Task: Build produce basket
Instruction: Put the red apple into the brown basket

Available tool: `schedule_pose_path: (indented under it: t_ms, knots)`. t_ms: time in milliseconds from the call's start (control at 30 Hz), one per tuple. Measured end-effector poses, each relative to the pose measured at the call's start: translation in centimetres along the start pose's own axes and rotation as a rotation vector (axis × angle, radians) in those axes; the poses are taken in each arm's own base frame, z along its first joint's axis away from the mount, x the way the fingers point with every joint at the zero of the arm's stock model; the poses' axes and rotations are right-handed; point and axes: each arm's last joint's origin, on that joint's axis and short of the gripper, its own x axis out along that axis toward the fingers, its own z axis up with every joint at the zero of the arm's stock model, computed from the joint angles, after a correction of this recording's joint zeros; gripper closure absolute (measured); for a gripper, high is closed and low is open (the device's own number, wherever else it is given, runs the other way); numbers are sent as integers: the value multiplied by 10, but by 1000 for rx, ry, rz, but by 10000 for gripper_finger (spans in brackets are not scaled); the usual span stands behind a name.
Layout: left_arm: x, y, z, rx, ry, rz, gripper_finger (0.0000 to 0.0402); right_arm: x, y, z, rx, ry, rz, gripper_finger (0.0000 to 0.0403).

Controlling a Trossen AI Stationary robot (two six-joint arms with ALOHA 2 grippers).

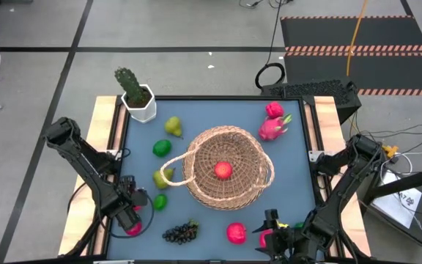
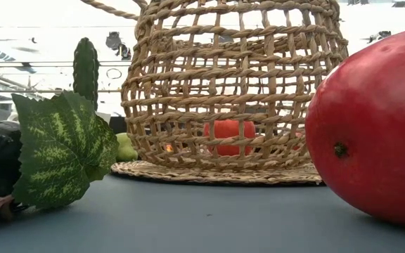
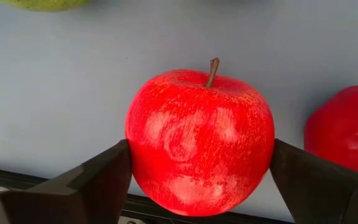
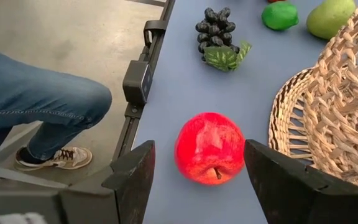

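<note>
Basket (image 1: 226, 174), tan open-weave wicker, centre frame, contained one red apple (image 1: 223, 170). Left gripper (image 3: 197, 177) clamped another apple (image 3: 199, 140); right gripper (image 4: 197, 171) stood apart.

The large tan woven basket (image 1: 226, 167) stands upright near the middle of the desk, its open weave showing one red apple (image 1: 223, 171) lying inside. The other produce lies around it: a yellow-green pear (image 1: 173, 126) and a green lime (image 1: 161, 147) on the far left side, another pear (image 1: 161, 178) touching the basket's left handle, a second lime (image 1: 160, 201) just nearer, a dark grape bunch (image 1: 181, 232) with a green leaf at the near edge, a red apple (image 1: 236, 233) beside it, and pink dragon fruit (image 1: 272, 127) at the far right.
</note>
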Motion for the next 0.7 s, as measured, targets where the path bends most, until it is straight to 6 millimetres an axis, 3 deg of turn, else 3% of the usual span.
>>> schedule_pose_path:
  t_ms: [300,700]
  knots:
    - [-19,-4,10,-17,-32,-43,47,0,0,1,-8,-5,2,163]
    - [-80,-10,40,-29,-211,-173,52,0,0,1,-8,-5,2,163]
